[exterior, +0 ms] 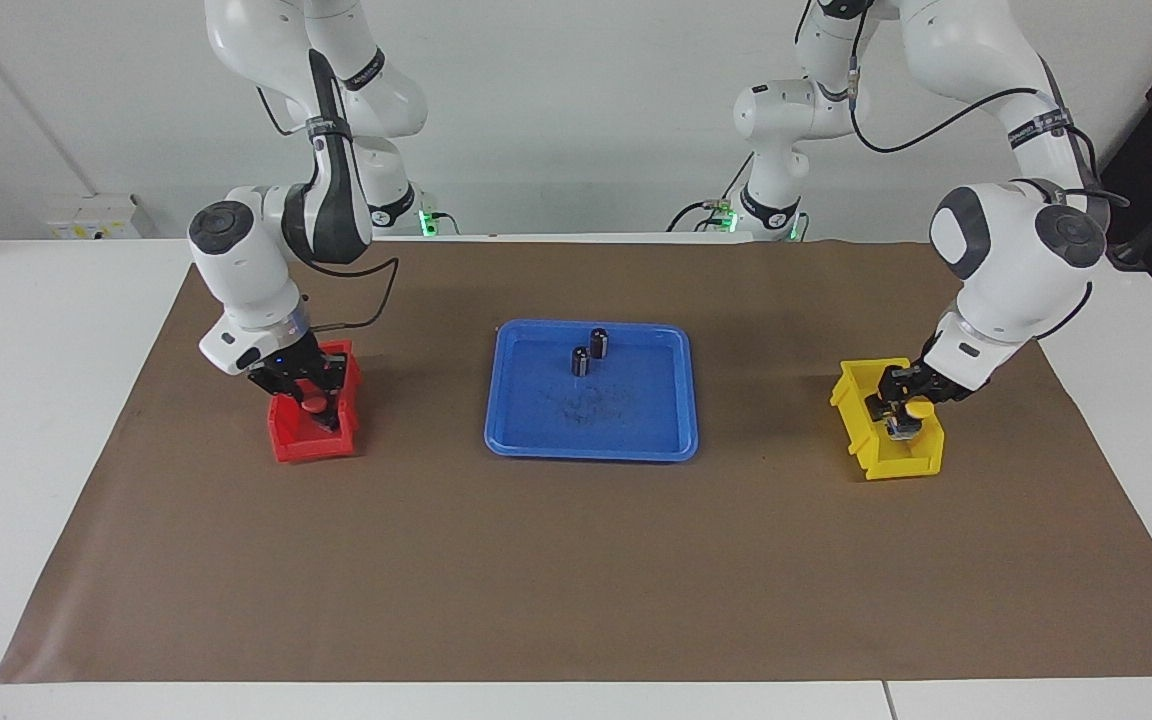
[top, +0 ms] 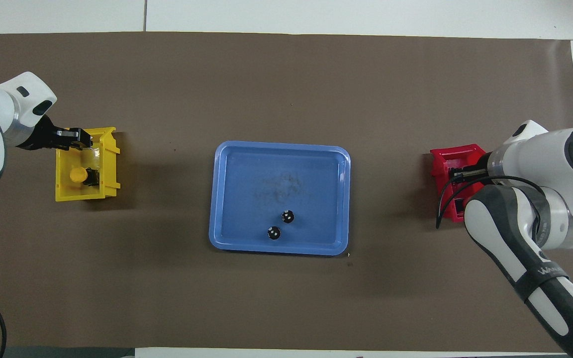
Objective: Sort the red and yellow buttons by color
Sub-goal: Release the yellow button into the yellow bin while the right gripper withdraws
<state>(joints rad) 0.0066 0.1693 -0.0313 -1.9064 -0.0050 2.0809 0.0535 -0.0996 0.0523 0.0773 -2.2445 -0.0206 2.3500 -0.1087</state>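
Note:
A yellow button stands upright in the yellow bin, and also shows in the facing view. My left gripper is low over that bin, right beside the button. A red button shows in the red bin, right at my right gripper, which reaches down into the bin. In the overhead view my right arm covers most of the red bin. Another yellow button is in view, held in my left gripper.
A blue tray lies mid-table between the two bins and holds two small dark cylinders, on its side nearer the robots. A brown mat covers the table.

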